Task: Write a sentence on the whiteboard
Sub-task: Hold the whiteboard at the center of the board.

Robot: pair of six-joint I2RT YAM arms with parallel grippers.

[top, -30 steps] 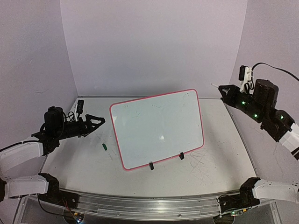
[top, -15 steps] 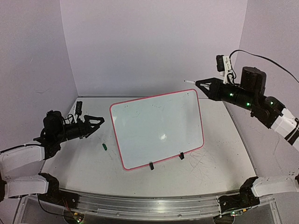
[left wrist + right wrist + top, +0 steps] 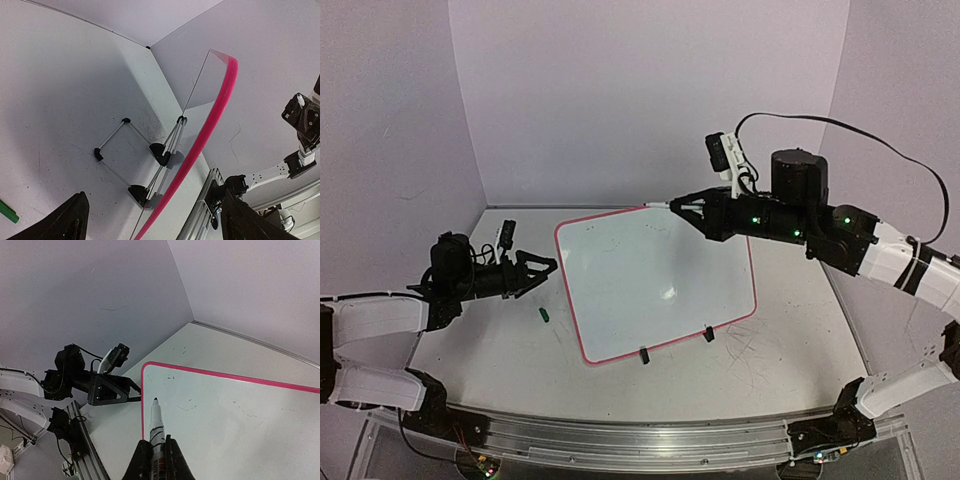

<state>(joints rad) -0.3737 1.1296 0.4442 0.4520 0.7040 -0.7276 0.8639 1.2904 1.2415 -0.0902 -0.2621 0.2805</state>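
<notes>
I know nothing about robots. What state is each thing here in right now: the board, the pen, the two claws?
Whiteboard: propped at a tilt on its stand, faint marks only, no sentence yet.
Marker: uncapped, tip toward the board.
Green cap: off, lying on the table.
Left gripper: open, empty.
Right gripper: shut on the marker.

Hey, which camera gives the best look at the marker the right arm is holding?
The right wrist view: the marker stands up from the right pincer, tip bare, seen against the whiteboard. The top view shows only a pale sliver of it beyond the pincer. In the left wrist view I cannot make it out.
</notes>
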